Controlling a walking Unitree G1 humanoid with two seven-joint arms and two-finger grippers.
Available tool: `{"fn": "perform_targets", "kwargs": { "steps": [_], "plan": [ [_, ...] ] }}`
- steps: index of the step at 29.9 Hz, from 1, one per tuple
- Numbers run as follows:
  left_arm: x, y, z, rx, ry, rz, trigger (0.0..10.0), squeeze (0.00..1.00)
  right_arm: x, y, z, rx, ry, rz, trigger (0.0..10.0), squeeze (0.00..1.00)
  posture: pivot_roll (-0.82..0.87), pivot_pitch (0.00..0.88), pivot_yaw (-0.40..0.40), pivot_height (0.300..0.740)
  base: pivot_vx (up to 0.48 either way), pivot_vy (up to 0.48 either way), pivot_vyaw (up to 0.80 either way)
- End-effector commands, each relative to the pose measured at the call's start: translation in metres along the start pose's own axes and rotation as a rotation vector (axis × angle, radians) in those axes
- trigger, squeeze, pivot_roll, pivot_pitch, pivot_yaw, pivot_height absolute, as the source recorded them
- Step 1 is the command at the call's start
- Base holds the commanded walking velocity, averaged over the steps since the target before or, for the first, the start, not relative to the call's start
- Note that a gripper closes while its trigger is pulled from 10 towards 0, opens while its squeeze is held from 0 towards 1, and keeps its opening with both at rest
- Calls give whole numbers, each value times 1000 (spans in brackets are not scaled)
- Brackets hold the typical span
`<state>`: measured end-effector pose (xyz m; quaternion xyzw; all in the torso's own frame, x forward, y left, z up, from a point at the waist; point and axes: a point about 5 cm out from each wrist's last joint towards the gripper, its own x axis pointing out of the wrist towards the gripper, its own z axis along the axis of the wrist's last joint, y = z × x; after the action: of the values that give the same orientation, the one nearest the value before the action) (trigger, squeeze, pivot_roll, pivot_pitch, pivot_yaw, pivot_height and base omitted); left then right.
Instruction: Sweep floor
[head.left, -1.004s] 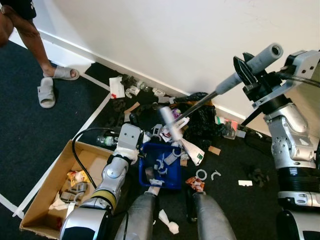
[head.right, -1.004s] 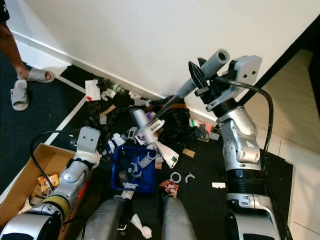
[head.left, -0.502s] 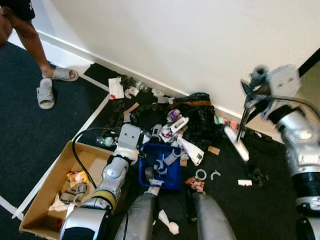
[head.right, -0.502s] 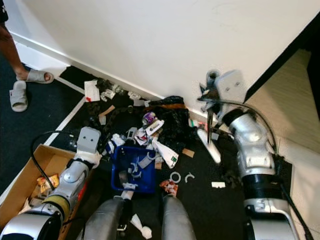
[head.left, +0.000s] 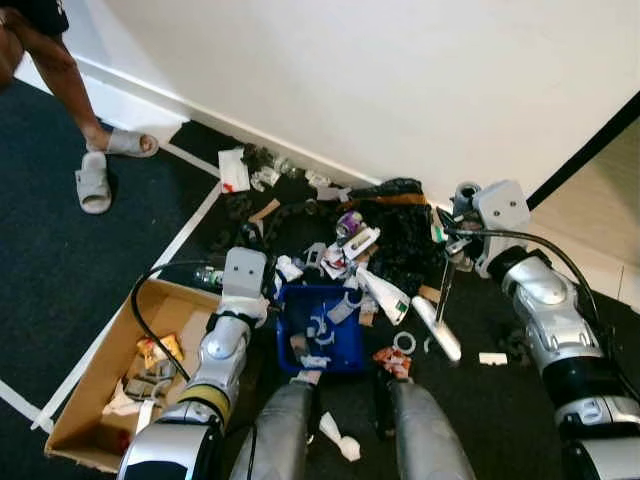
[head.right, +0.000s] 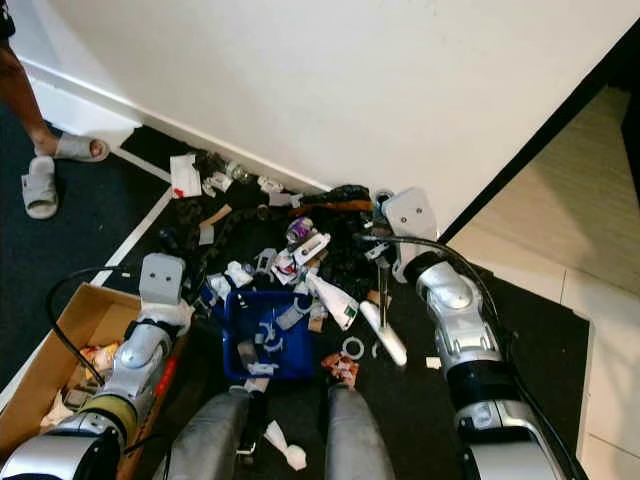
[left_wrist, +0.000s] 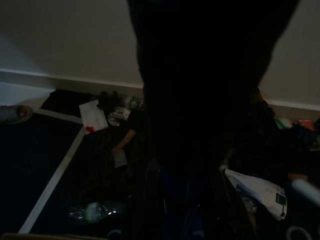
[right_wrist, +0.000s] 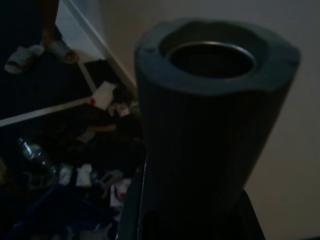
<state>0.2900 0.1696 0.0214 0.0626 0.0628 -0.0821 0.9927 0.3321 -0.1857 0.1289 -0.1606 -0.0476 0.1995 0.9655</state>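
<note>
Fingers of right gripper (head.left: 462, 205) hidden behind broom handle (right_wrist: 210, 125) it grips; your left gripper (head.left: 268, 292) state unreadable. Blue dustpan (head.left: 325, 335) holds scraps amid floor litter; cardboard box (head.left: 95, 385) holds wrappers.

Counted: one blue plastic dustpan (head.left: 322, 338), one brown cardboard box (head.left: 100, 395), two grey slippers (head.left: 92, 184) — two white plastic rings (head.left: 405, 343), two clear bottles (head.left: 208, 276).

Right pincer (head.right: 383, 222) grips broom (head.right: 384, 320) upright beside litter pile (head.right: 300, 250); blue dustpan (head.right: 262, 335) nearby.
</note>
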Motion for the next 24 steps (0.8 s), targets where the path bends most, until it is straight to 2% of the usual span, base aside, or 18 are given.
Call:
{"fn": "perform_targets", "kwargs": {
  "steps": [1, 4, 11, 14, 15, 16, 19, 24],
  "plan": [
    [-3, 0, 0, -11, -28, 28, 10000, 0, 1, 1, 4, -6, -39, 1, 10000, 0, 67, 294, -27, 740, 0, 0, 0],
    [-3, 0, 0, -22, -28, 51, 10000, 0, 9, 14, 12, 45, -91, 42, 10000, 0, 61, 296, -37, 740, 0, 0, 0],
    [-2, -5, 1, -29, -33, 48, 10000, 0, 17, 31, 21, 140, -150, 85, 10000, 0, 58, 295, -38, 740, 0, 0, 0],
    [-1, -6, 2, -29, -34, 48, 10000, 0, 18, 33, 22, 149, -155, 88, 10000, 0, 58, 295, -38, 740, 0, 0, 0],
    [-1, -5, 2, -29, -33, 48, 10000, 0, 20, 40, 27, 217, -189, 95, 10000, 0, 57, 293, -37, 740, 0, 0, 0],
    [-1, -5, 2, -29, -33, 48, 10000, 0, 20, 40, 27, 217, -189, 95, 10000, 0, 57, 293, -37, 740, 0, 0, 0],
    [-1, -5, 2, -27, -32, 45, 10000, 0, 21, 44, 34, 307, -234, 91, 10000, 0, 56, 289, -34, 740, 0, 0, 0],
    [0, -6, 2, -26, -29, 42, 10000, 0, 22, 41, 40, 395, -273, 72, 10000, 0, 55, 283, -35, 740, 0, 0, 0]
  ]
}}
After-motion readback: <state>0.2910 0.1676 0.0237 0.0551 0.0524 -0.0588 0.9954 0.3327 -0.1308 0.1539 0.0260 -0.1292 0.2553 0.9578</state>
